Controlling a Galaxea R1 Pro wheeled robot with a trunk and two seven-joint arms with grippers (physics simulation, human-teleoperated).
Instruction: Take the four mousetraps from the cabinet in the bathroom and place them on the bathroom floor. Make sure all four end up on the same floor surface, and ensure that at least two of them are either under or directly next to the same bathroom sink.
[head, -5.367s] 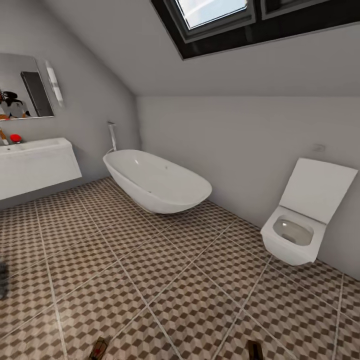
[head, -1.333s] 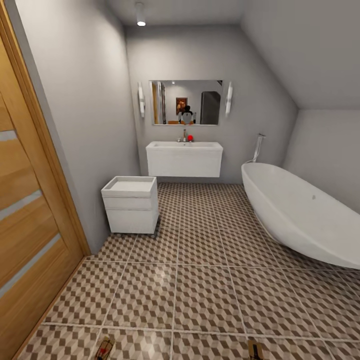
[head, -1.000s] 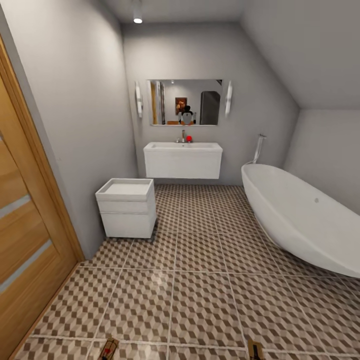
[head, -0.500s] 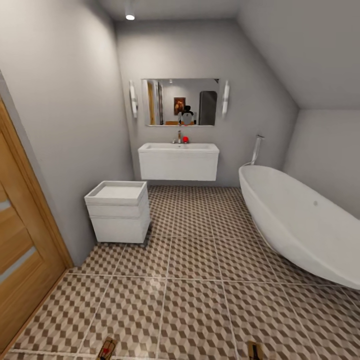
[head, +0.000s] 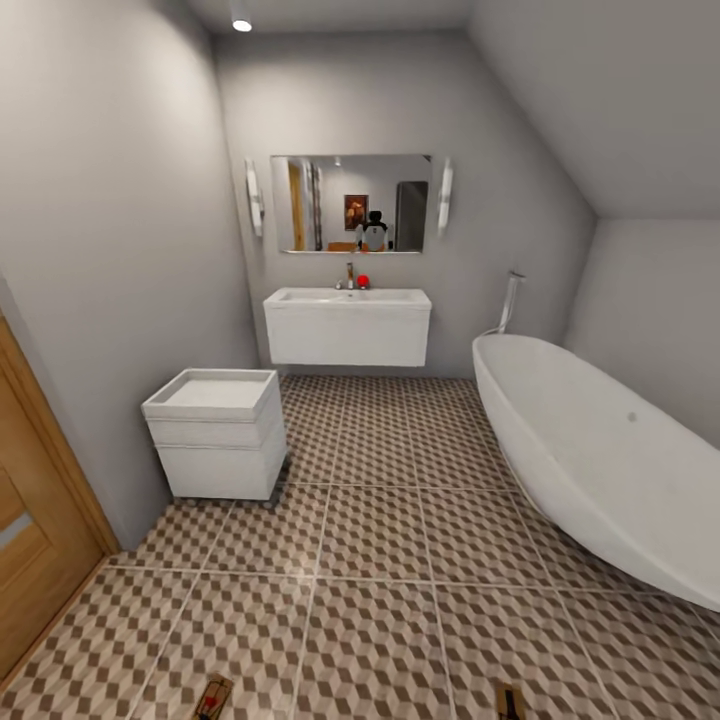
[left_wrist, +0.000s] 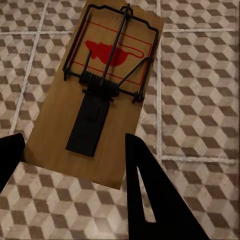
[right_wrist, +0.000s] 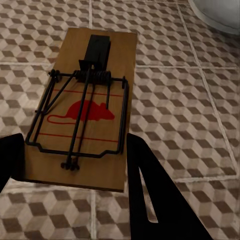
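Nearest, each gripper carries 1 mousetrap: the left gripper (left_wrist: 75, 165) has its 2 dark fingers on either side of the near end of the left trap (left_wrist: 97, 90), and the right gripper (right_wrist: 75, 170) pinches the right trap (right_wrist: 85, 110) the same way, so both pincers are clamped on a board, held flat above the floor (head: 380, 610). That flat carry, I judge, keeps the wire parts up and makes them easy to set down. In the head view the 2 traps peek in at the near edge, 1 at left (head: 213, 697) and 1 at right (head: 509, 700). No writing shows on either board; the only marking is a red mouse silhouette inside red lines. Further on, a low white unit (head: 215, 432) stands at the left wall and a bathtub (head: 590, 460) runs along the right. Far ahead the sink (head: 347, 325) hangs under a mirror (head: 350, 203), with a small red thing by its tap. The robot faces the sink, likely because 2 traps must lie under or beside it.
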